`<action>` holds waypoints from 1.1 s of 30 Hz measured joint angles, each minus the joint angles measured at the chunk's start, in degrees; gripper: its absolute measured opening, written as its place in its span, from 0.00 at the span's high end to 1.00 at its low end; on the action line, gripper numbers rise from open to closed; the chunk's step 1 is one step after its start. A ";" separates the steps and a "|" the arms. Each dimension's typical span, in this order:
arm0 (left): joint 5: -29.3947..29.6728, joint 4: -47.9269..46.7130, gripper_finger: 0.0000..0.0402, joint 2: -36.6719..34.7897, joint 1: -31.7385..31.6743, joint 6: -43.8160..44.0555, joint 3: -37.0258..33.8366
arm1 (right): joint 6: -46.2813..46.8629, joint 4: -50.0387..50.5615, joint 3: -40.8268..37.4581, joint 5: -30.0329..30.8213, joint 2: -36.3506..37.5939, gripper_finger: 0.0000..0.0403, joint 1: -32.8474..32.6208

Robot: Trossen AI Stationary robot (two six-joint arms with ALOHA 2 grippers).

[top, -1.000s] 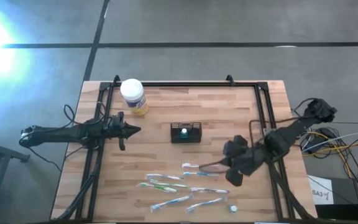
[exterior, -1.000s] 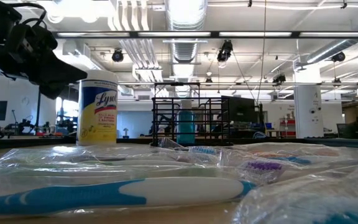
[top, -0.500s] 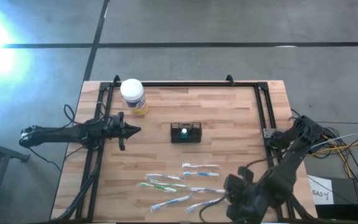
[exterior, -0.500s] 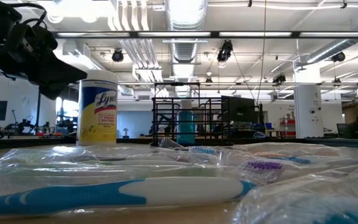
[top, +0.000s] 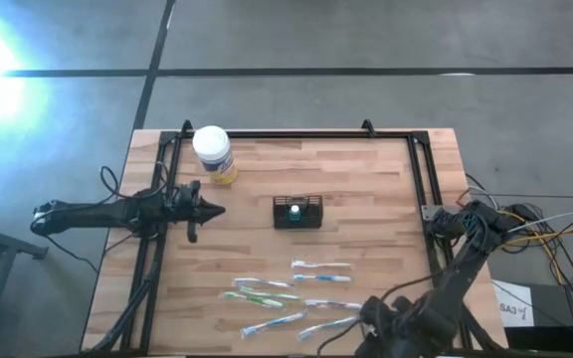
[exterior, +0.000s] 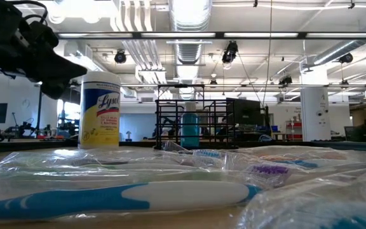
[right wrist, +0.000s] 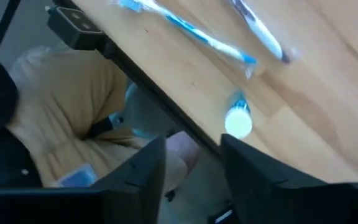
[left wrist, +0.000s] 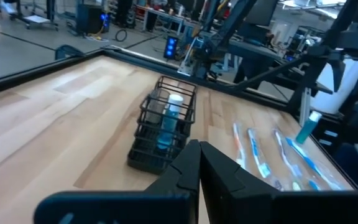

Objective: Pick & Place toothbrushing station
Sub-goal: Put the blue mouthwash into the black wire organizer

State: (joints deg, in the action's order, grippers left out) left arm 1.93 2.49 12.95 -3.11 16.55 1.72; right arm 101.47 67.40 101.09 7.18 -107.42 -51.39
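Observation:
The toothbrushing station, a small black wire caddy (top: 297, 212) with a light blue tube upright inside it (left wrist: 166, 121), stands on its base mid-table. My left gripper (top: 212, 209) hovers shut to its left, pointing level at it (left wrist: 197, 148). My right gripper (top: 381, 320) is over the table's near right corner, pointing steeply down and open (right wrist: 192, 142), with nothing between its fingers. A small teal tube with a white cap (right wrist: 238, 118) stands on the wood just beyond the fingertips.
Several wrapped toothbrushes (top: 291, 296) lie between the caddy and the near edge. A white-lidded jar with a yellow label (top: 213, 151) stands at the far left. Black frame rails (top: 421, 179) run along the table's sides. Past the near edge, a person's tan garment (right wrist: 61, 106) shows.
My right gripper has swung from right of the toothbrushes toward the table's near edge, sinking a little and rolling at the wrist, and now hangs over the near right corner. The caddy, the jar and the toothbrushes have not moved.

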 joint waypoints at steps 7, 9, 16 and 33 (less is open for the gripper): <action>-1.17 -0.59 0.98 0.00 0.00 0.10 -0.02 | 12.98 2.36 -0.03 -0.85 -2.01 0.42 -0.22; -1.16 -0.68 0.98 0.00 0.00 0.11 -0.04 | 15.81 2.48 -0.03 -2.19 -3.04 0.40 -0.21; -1.17 -1.06 0.98 0.00 0.00 0.06 -0.11 | 16.72 2.58 -0.07 -5.75 -5.81 0.38 -0.21; -1.09 -1.36 0.98 0.00 0.00 0.50 -0.13 | 17.02 5.81 -0.16 -5.73 -7.87 0.39 -0.21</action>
State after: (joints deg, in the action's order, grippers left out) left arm 0.84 1.13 12.95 -3.11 17.04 1.58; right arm 118.48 73.21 100.92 1.45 -115.28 -51.59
